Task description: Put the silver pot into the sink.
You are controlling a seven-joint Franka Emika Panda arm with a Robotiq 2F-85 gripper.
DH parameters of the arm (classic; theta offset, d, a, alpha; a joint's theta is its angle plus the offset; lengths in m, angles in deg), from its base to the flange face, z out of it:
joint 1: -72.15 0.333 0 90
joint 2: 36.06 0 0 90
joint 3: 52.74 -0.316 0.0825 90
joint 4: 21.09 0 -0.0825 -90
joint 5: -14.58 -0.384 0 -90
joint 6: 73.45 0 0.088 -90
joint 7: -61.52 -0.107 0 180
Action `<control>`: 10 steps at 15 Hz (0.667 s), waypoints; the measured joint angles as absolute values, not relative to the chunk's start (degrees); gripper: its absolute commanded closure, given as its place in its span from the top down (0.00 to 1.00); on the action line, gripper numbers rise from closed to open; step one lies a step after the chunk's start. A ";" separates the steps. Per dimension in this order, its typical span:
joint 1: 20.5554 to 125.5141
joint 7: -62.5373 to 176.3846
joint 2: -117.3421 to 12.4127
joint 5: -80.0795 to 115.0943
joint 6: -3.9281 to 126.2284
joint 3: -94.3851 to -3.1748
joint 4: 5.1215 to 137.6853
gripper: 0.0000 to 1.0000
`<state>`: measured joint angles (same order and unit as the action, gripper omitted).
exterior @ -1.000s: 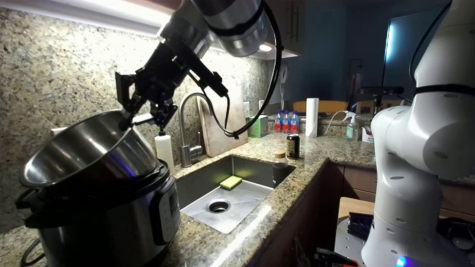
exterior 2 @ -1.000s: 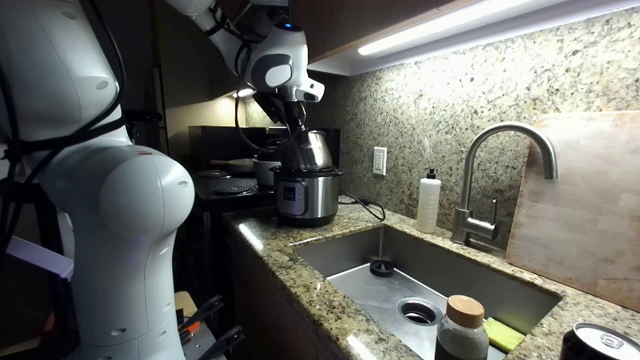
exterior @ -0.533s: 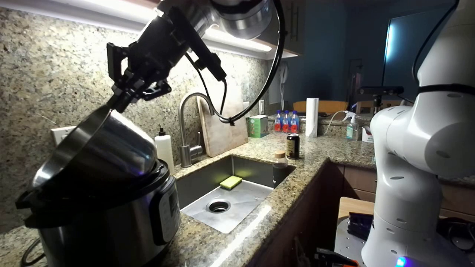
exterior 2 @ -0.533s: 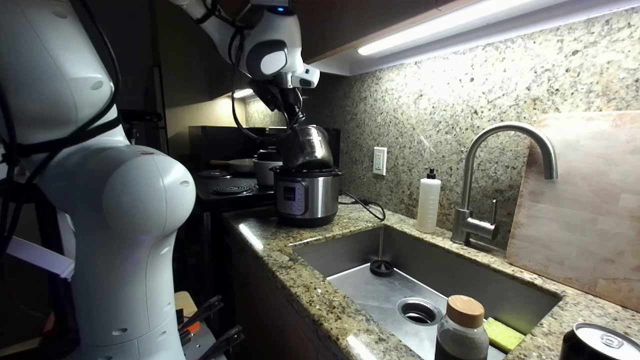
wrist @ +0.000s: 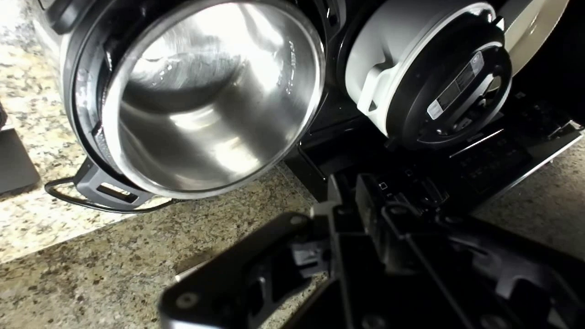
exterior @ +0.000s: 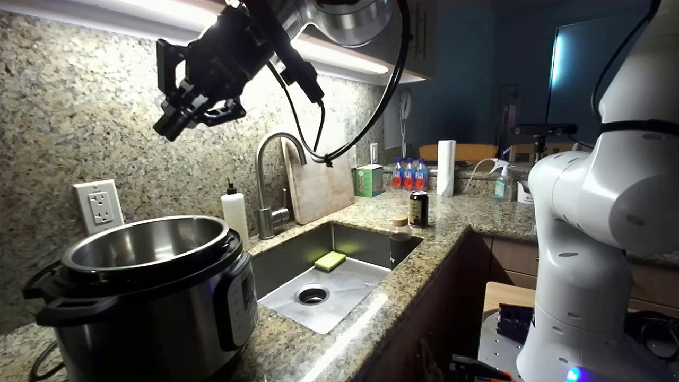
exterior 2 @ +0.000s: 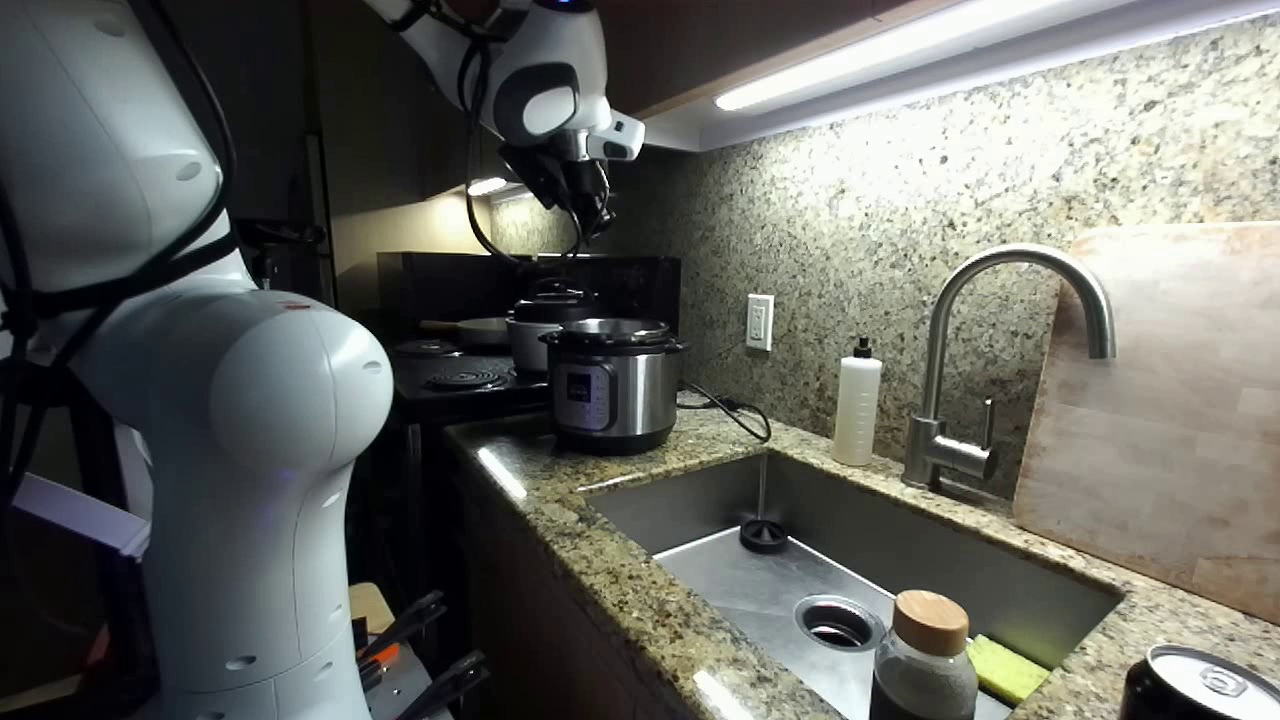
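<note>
I hold my gripper (wrist: 349, 187) in the air, its two fingers (wrist: 335, 194) slightly parted, a narrow dark gap showing between the tips. In both exterior views I am well apart from the silver pot (exterior: 151, 241), which is below me at about six o'clock. The pot sits in the multicooker (exterior: 159, 329), roughly level, its bright rim standing above the black collar. From my wrist I see down into it at ten o'clock from my fingertips, where light glares off the steel inside. At one o'clock from them is a white pot with a black lid (wrist: 425, 82).

In an exterior view the sink (exterior: 350, 286) lies at three o'clock from the multicooker, so the pot is outside it. At one o'clock from the drain (exterior: 313, 297), a yellow sponge (exterior: 330, 261) rests on the sink's floor. The arched faucet (exterior: 266, 223) rises at eleven o'clock from that drain, and a pale bottle (exterior: 235, 215) shows between it and the multicooker. A large board (exterior: 318, 185) leans at twelve; a black can (exterior: 418, 209) stands on the granite counter (exterior: 493, 212) at two.
</note>
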<state>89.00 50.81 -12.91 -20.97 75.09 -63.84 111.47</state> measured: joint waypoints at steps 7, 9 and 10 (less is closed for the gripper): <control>89.07 50.97 -12.84 -23.07 74.92 -61.73 112.09 0.42; 88.94 50.97 -12.71 -23.62 74.92 -60.84 112.78 0.55; 88.86 50.97 -12.57 -23.87 74.92 -60.40 113.32 0.61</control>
